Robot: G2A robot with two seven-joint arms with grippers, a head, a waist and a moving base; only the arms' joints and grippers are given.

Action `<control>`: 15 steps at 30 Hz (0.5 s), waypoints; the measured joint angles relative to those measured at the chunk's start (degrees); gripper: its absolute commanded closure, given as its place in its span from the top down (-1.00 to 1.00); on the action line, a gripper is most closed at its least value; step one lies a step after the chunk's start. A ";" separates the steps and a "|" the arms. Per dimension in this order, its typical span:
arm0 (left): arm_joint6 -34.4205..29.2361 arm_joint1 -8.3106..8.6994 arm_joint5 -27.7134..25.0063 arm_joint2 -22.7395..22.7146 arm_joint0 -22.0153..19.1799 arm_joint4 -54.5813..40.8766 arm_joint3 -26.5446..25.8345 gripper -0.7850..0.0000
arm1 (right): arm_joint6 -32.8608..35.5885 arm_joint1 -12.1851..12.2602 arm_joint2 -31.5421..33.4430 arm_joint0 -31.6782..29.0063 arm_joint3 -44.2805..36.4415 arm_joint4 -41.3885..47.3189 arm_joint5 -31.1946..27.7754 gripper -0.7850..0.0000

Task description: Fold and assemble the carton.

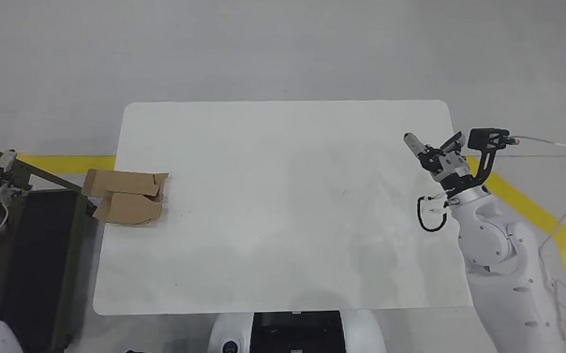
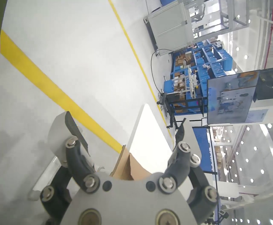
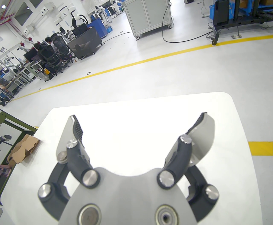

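A flat brown cardboard carton (image 1: 126,196) lies at the left edge of the white table (image 1: 284,205), partly overhanging it. It shows small and far off as the carton (image 3: 24,148) in the right wrist view, and as the carton (image 2: 125,168) just past my left gripper's base. My left gripper (image 2: 125,132) is open and empty, off the table's left side. My right gripper (image 3: 138,124) is open and empty, above the table's right edge, at the gripper (image 1: 439,157) in the top view.
A dark green cart (image 1: 38,269) stands beside the table's left side. Yellow floor tape (image 1: 53,164) runs behind it and another yellow strip (image 1: 537,214) lies to the right. The wide table surface between carton and right arm holds nothing.
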 measured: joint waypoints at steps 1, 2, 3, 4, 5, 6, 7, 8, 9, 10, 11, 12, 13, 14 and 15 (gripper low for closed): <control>-0.04 -0.17 -0.50 0.79 -0.55 0.79 1.05 1.00 | 0.00 0.00 0.00 0.00 0.00 0.00 0.00 1.00; -0.06 -0.30 -0.97 1.36 -0.89 1.33 1.76 1.00 | 0.00 0.00 0.00 0.00 0.00 0.00 0.00 1.00; 0.02 -0.42 -1.45 1.88 -1.16 1.86 2.46 1.00 | 0.00 0.00 0.00 0.00 0.00 0.00 0.00 1.00; -0.09 -0.60 -1.94 2.44 -1.51 2.18 3.40 1.00 | 0.00 0.00 0.00 0.00 0.00 0.00 0.00 1.00; -0.43 -0.71 -2.29 2.77 -1.76 2.23 4.05 1.00 | 0.00 0.00 0.00 0.00 0.00 0.00 0.00 1.00; -0.50 -0.77 -2.69 3.07 -1.90 2.48 4.61 1.00 | 0.00 0.00 0.00 0.00 0.00 0.00 0.00 1.00; -0.33 -0.83 -3.23 3.45 -2.05 2.90 5.25 1.00 | 0.00 0.00 0.00 0.00 0.00 0.00 0.00 1.00; -0.53 -0.89 -3.70 3.73 -2.16 3.09 5.65 1.00 | 0.00 0.00 0.00 0.00 0.00 0.00 0.00 1.00; -0.77 -0.95 -4.28 4.06 -2.21 3.46 5.95 1.00 | 0.00 0.00 0.00 0.00 0.00 0.00 0.00 1.00; -0.88 -1.02 -5.17 4.60 -2.23 4.20 6.21 1.00 | 0.00 0.00 0.00 0.00 0.00 0.00 0.00 1.00; -0.86 -1.08 -5.94 5.07 -2.22 4.93 6.28 1.00 | 0.00 0.00 0.00 0.00 0.00 0.00 0.00 1.00; -0.58 -1.14 -6.82 5.61 -2.16 5.89 6.24 1.00 | 0.00 0.00 0.00 0.00 0.00 0.00 0.00 1.00; -0.16 -1.27 -8.01 6.33 -2.12 7.07 6.23 1.00 | 0.00 0.00 0.00 0.00 0.00 0.00 0.00 1.00; 0.01 -1.38 -8.68 6.78 -2.18 7.66 6.33 1.00 | 0.00 0.00 0.00 0.00 0.00 0.00 0.00 1.00; 0.15 -1.50 -9.16 7.21 -2.29 8.17 6.43 1.00 | 0.00 0.00 0.00 0.00 0.00 0.00 0.00 1.00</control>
